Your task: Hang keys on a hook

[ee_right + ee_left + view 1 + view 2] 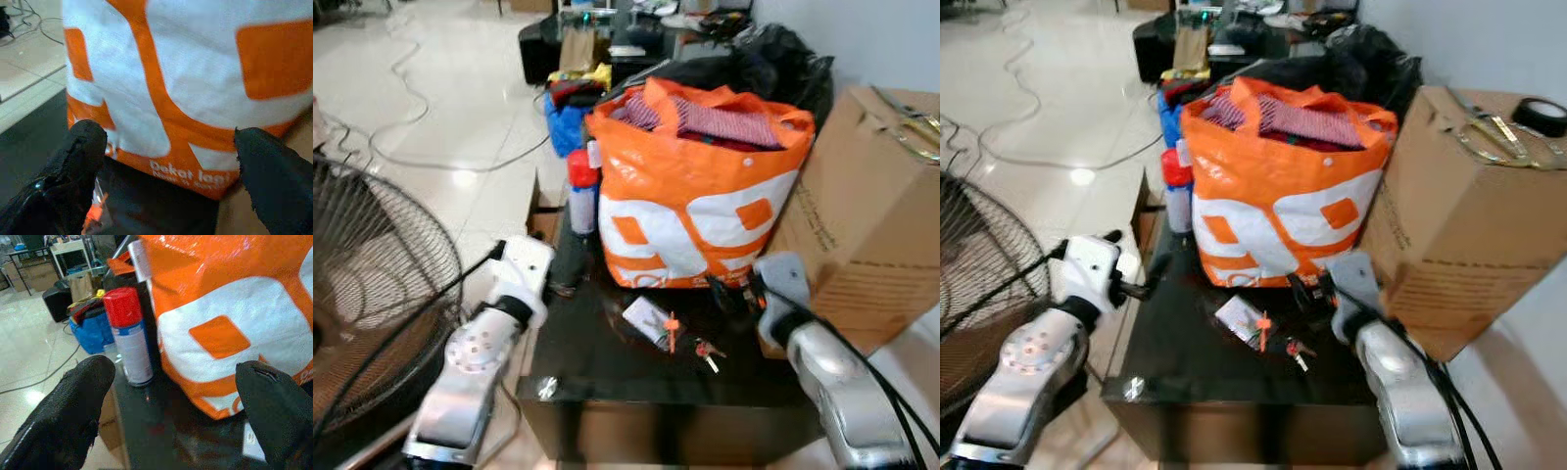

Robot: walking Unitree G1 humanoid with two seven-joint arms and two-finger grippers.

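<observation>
Keys [708, 354]: small bunch, red-capped heads, silvery blades, separate from an orange piece [672, 331] and a white card or pouch [646, 319]. Lying flat on the black table [578, 362], near its front edge, just in front of the orange-and-white bag [695, 211]. Untouched by either gripper.

Right gripper [168, 161]: fingers [271, 171] spread wide, holding nothing. Poised low over the table beside the bag's lower front, close above and to the right of the keys.

Left gripper [171, 396]: fingers [73, 401] likewise spread wide, empty. Held at the table's left edge, aimed toward a red-capped spray can [129, 335] standing upright, touching or just beside the bag's left side.

Bag: stuffed with red striped cloth [724, 119], printed lettering along the lower hem.

Cardboard box [1469, 215]: right of the bag, tilted, with a roll of black tape [1538, 116] on top.

Fan grille [372, 284]: on the floor, left of the table.
</observation>
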